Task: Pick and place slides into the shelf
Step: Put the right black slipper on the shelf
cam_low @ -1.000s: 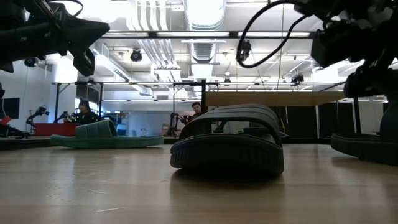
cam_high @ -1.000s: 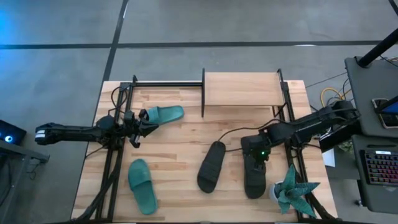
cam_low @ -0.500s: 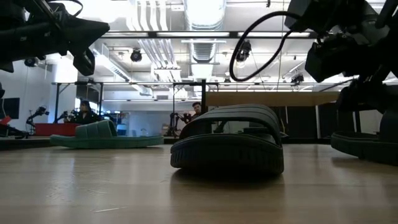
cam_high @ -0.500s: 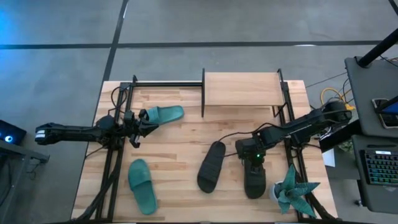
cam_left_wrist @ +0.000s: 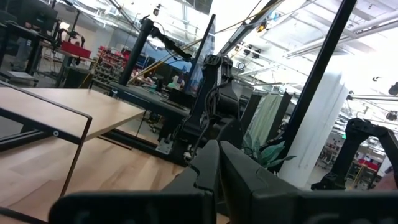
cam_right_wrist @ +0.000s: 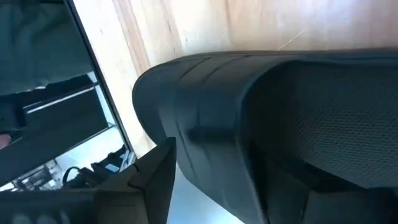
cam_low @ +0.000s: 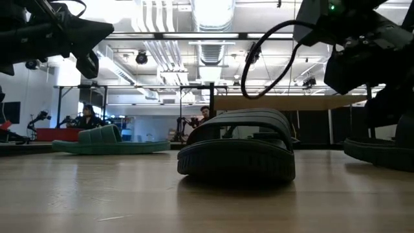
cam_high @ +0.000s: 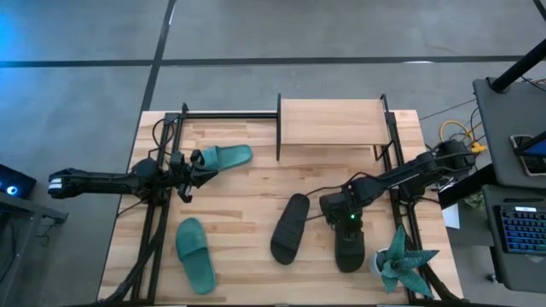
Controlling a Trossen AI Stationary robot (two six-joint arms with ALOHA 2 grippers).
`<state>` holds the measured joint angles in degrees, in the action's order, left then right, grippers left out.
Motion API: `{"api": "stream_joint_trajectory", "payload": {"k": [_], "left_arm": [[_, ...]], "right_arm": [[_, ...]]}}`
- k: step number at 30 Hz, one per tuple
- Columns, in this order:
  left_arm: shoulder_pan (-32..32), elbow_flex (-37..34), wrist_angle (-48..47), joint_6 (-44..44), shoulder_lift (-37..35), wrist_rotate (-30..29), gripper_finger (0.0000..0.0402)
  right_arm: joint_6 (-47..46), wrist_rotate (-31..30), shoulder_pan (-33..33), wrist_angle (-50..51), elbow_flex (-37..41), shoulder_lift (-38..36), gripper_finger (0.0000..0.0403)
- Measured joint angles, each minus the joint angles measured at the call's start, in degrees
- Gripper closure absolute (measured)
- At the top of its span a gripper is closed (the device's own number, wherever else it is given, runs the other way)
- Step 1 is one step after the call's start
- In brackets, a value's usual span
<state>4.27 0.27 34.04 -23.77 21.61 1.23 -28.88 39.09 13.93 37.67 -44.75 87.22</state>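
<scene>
Two black slides lie sole-down on the table: one (cam_high: pixel 290 227) mid-table and one (cam_high: pixel 350 246) to its right, beside the plant. My right gripper (cam_high: pixel 345 220) points down over the strap of the right black slide, which fills the right wrist view (cam_right_wrist: pixel 273 124); the gripper looks open, with one finger (cam_right_wrist: pixel 155 180) beside the slide's edge. One teal slide (cam_high: pixel 223 157) lies near the shelf's open left bay, the other (cam_high: pixel 196 254) near the front left. My left gripper (cam_high: pixel 194 164) hovers shut above the table by the far teal slide. The shelf (cam_high: pixel 333 122) stands at the far edge. My right gripper comes at the right black slide's strap from above, pointing down. Whether its fingers touch the slide I cannot tell. The slide lies flat on the table.
A teal spiky plant (cam_high: pixel 399 260) stands at the near right corner, close to the right black slide. Black frame rails (cam_high: pixel 153 222) run along the table's left and right sides. Bare wood lies between the two pairs of slides. A keyboard (cam_high: pixel 520 230) sits off the table's right.
My right gripper has come down a little over the right black slide and moved slightly toward the table's near edge. The slides have stayed where they were.
</scene>
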Motion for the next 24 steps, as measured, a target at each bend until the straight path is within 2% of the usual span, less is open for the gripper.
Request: {"api": "stream_joint_trajectory", "payload": {"k": [3, 9, 13, 19, 24], "left_arm": [[0.0, 0.0, 0.0, 0.0, 0.0, 0.0, 0.0402], [0.0, 0.0, 0.0, 0.0, 0.0, 0.0, 0.0402], [0.0, 0.0, 0.0, 0.0, 0.0, 0.0, 0.0402], [0.0, 0.0, 0.0, 0.0, 0.1, 0.0, 0.0402], [0.0, 0.0, 0.0, 0.0, 0.0, 0.0, 0.0402]], "right_arm": [[0.0, 0.1, 0.1, -0.2, 0.0, 0.0, 0.026], [0.0, 0.8, 0.1, -0.7, 0.0, -0.5, 0.0374], [-0.6, -1.5, 0.1, -0.8, 0.0, -1.5, 0.0388], [-5.2, -13.6, -0.7, -0.6, -1.4, -8.5, 0.0389], [-15.5, -29.0, -2.4, -0.7, -2.6, -19.2, 0.0389]]}}
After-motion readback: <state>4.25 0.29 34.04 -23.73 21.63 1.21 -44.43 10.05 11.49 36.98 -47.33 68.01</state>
